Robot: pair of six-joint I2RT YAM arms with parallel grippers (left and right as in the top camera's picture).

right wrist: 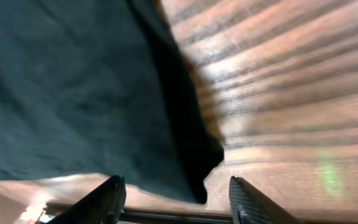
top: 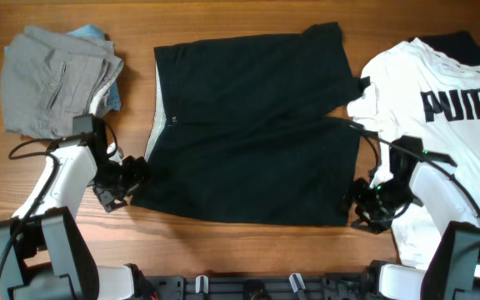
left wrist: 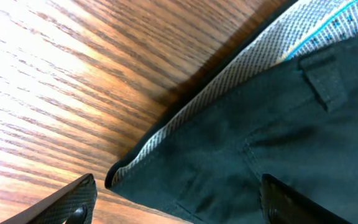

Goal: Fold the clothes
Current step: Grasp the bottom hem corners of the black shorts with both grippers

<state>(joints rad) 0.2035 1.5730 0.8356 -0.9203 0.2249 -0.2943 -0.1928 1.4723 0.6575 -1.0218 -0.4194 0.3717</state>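
While the overhead shows the black shorts (top: pixel 252 125) flat mid-surface, grey shorts (top: pixel 57 79) left, PUMA shirt (top: pixel 448 108) right, only the wrist views catch both pincers spread: left pincer (left wrist: pixel 178 186) astride the pale waistband corner (left wrist: pixel 129 165), right pincer (right wrist: pixel 177 183) astride a hem corner (right wrist: pixel 209 163). Wooden surface (top: pixel 223 21), warm grain.
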